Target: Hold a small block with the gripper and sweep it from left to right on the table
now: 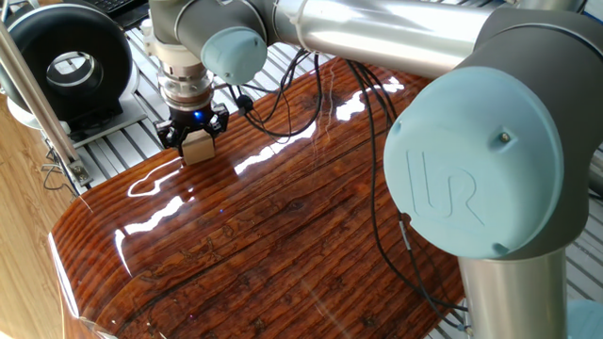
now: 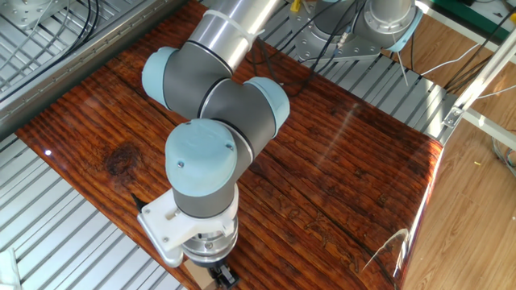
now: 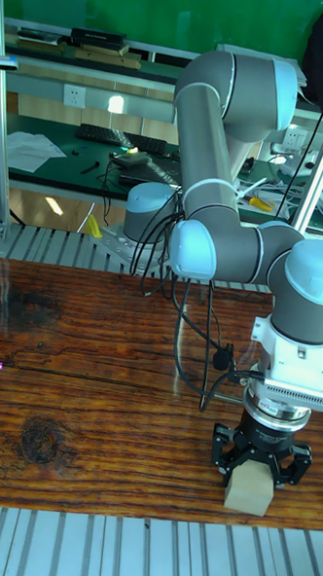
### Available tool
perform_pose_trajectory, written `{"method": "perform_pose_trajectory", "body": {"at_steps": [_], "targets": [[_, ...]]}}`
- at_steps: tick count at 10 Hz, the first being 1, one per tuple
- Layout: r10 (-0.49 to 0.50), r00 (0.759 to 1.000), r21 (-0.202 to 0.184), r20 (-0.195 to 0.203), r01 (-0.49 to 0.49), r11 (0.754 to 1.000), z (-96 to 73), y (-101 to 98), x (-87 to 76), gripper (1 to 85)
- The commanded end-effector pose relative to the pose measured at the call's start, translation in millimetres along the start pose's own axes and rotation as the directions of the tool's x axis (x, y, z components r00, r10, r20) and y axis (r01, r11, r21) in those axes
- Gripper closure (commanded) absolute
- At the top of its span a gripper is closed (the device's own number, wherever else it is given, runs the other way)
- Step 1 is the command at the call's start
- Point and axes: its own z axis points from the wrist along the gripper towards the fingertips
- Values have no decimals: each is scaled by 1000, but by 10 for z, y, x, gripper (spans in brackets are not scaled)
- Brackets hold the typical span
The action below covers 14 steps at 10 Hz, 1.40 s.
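The small block (image 1: 197,148) is a light-tan wooden cube held between the black fingers of the gripper (image 1: 193,136), which is shut on it. It rests on the table (image 1: 283,226) close to the board's far edge. In the tall fixed view the small block (image 3: 248,489) sits at the table's (image 3: 99,408) near edge under the gripper (image 3: 259,464). In the other fixed view only a corner of the small block (image 2: 194,276) shows at the bottom, with the gripper (image 2: 219,275) mostly hidden below the wrist.
Silver slatted aluminium (image 1: 113,141) borders the board. A black round device (image 1: 68,61) stands at the back left, beside a metal post (image 1: 33,85). Black cables (image 1: 377,188) hang from the arm across the board. The arm's large grey and pale-blue joints (image 1: 471,179) fill the right.
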Motion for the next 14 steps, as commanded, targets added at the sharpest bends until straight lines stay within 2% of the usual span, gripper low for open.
{"method": "perform_pose_trajectory", "body": {"at_steps": [1, 10, 12, 14], "targets": [[17, 1000, -14, -3, -17, 1000, -15, 74, 2, 847], [38, 999, -25, -4, -38, 999, -16, 234, 25, 847], [50, 999, -35, -4, -50, 998, -25, 323, 34, 847], [63, 998, -27, 3, -63, 998, 8, 405, 38, 847]]}}
